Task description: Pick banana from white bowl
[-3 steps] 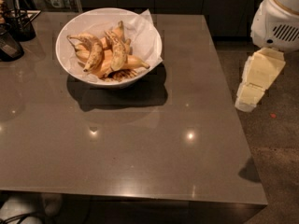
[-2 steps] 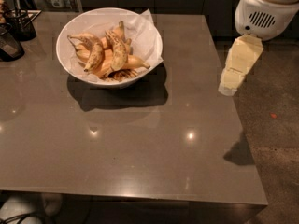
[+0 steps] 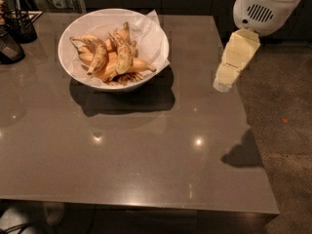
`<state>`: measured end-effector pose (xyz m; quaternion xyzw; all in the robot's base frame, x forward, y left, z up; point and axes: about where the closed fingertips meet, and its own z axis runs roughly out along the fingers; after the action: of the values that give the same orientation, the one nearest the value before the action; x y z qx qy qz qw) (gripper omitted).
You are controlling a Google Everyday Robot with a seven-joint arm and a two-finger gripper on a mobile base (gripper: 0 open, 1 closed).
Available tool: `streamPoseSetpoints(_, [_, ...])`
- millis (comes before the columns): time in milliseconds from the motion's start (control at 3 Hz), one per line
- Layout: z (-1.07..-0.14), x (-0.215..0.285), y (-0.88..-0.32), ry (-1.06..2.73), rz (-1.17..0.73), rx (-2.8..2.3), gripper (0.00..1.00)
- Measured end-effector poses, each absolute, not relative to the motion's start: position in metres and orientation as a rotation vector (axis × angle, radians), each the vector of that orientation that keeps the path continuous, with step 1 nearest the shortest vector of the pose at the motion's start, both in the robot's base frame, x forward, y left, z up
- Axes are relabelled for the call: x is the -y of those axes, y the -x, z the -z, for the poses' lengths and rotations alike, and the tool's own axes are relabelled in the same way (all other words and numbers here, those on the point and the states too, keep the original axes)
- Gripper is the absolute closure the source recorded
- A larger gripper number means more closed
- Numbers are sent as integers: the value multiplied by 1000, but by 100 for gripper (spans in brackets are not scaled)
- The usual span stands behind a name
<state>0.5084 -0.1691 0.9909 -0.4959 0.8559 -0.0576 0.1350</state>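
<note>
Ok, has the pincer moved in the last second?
Yes. The pincer has shifted left toward the bowl; it was off the table's right edge and now hangs over that edge.

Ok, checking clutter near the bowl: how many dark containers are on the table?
2, both at the table's far-left edge: one farther back, one nearer, cut off by the frame. Others may be out of view. The gripper hangs near the table's right edge.
</note>
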Motion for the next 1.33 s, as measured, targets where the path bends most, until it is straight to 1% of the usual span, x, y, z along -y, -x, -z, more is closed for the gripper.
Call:
streamPoseSetpoints(333, [-1008, 143, -518, 1409, 153, -2474, 0])
streamPoseSetpoints(667, [-1008, 100, -530, 1436, 190, -2475, 0])
streamPoseSetpoints(1000, [-1010, 91, -538, 1429, 184, -2438, 0])
streamPoseSetpoints(1333, [-1011, 73, -547, 1399, 84, -2410, 0])
